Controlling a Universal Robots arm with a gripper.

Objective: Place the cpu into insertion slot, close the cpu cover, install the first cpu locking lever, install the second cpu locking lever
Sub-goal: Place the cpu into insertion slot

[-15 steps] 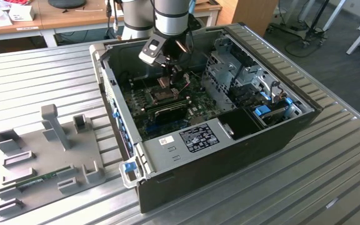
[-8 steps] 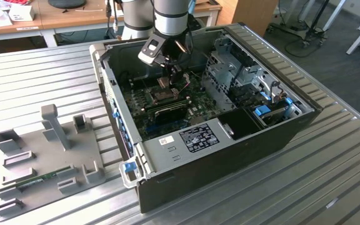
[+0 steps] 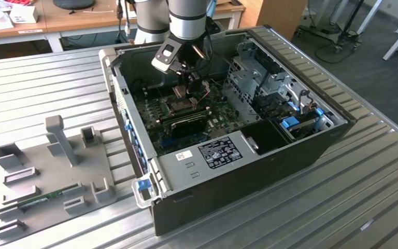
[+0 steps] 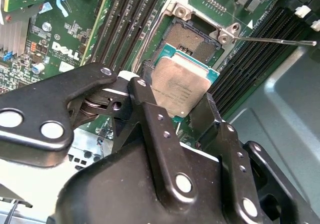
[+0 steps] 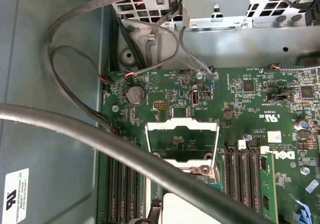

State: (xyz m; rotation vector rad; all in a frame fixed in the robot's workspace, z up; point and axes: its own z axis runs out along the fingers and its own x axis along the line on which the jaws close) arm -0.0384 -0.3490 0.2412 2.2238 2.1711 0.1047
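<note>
Second wrist view: the gripper, upper middle in the exterior view, pinches the chip by its edges near the socket; it looks light, stiff and probably fragile underneath.

The cpu has a dull, silvery-tan metal top. The gripper has 2 fingers of matt black metal, studded with bright silver screw heads. The insertion slot is dark and matt at its centre, with a satin silver metal rim. The cpu cover is thin, shiny metal. The circuit board is smooth, slightly glossy green. The cable has a smooth grey sheath. The table is ribbed pale metal, and the computer case is matt dark grey.
</note>
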